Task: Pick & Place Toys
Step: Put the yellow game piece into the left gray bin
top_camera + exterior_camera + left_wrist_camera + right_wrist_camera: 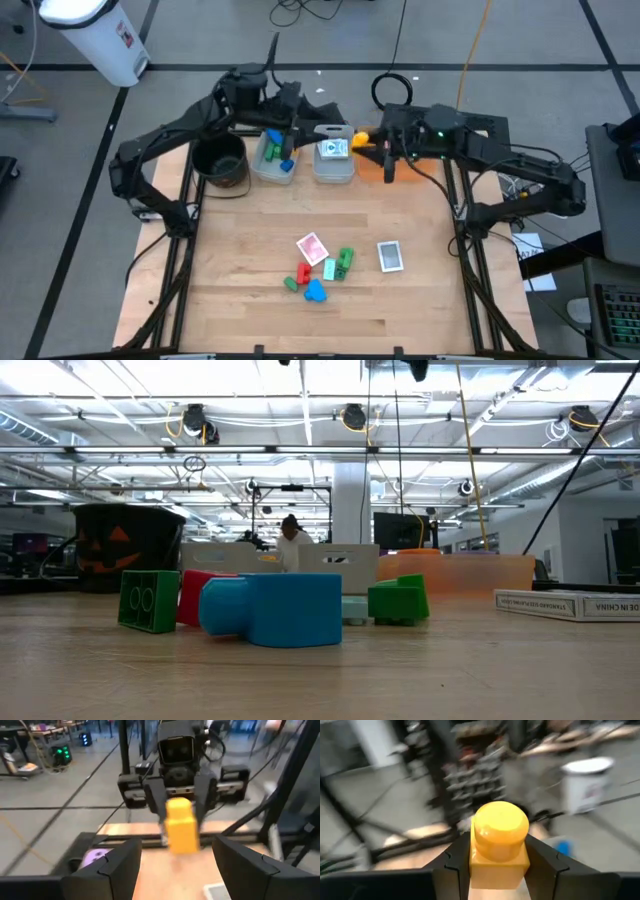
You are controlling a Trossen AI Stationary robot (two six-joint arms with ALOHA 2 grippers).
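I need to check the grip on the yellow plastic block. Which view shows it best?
The right wrist view: the yellow plastic block looms large, clamped in the right gripper. The left wrist view shows the block held, farther off. The high view shows a small yellow spot. The low view misses it.

The block (pixel 499 845) held between dark fingers (pixel 455 865) is yellow, the blocks on the pale wooden table (pixel 250 310) are green (pixel 344 262), red (pixel 303 273) and blue (pixel 315 291), and the black pot (pixel 127 548) bears an orange pumpkin face.
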